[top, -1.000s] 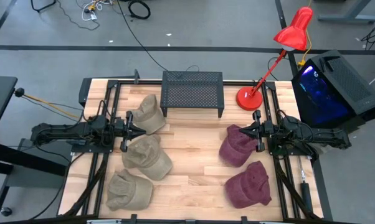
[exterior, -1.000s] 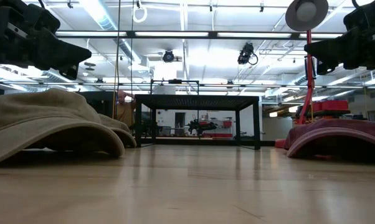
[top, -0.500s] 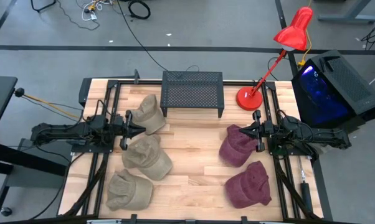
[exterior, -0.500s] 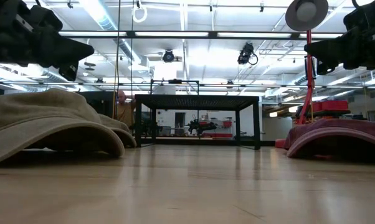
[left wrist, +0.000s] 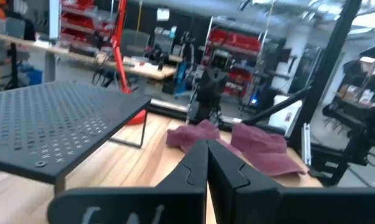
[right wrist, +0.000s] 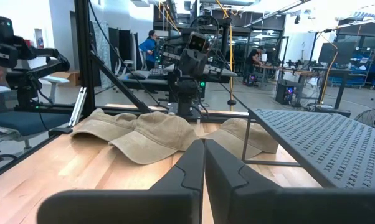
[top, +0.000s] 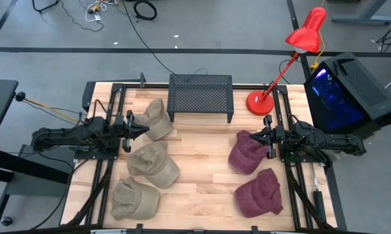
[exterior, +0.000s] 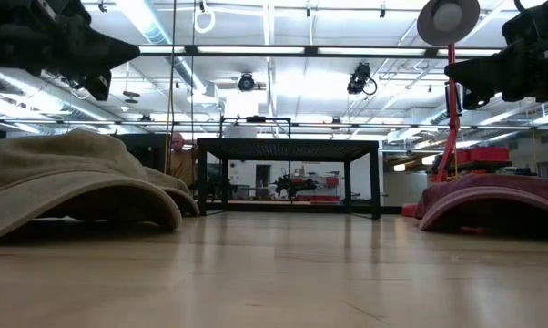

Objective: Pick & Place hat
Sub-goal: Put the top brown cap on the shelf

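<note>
High view: five hats on the wooden table [top: 202,169]. Three tan hats on the left half: one at the back [top: 155,119] just beside the black mesh stand [top: 201,95], one in the middle [top: 154,164], one near the front edge [top: 134,198]. Two maroon hats on the right half: one mid-table [top: 249,153], one toward the front [top: 260,192]. None is held.

Left gripper [top: 141,129] hovers at the edge of the back tan hat, above the table, fingers pressed together with nothing between them; left wrist view confirms, fingertips [left wrist: 207,163] meeting, maroon hats and mesh stand beyond. Right gripper [top: 254,138] sits over the near edge of the mid-table maroon hat, fingers also together and empty; right wrist view shows its fingertips [right wrist: 204,163] closed, tan hats spread on the wood ahead.

Low view: a tan hat's brim [exterior: 74,182] fills the left foreground, a maroon hat [exterior: 497,199] at right, stand in the middle distance.

Red desk lamp [top: 293,52] stands at the back right corner, base on the table. Dark box with a blue glow [top: 345,91] off the table's right side.
</note>
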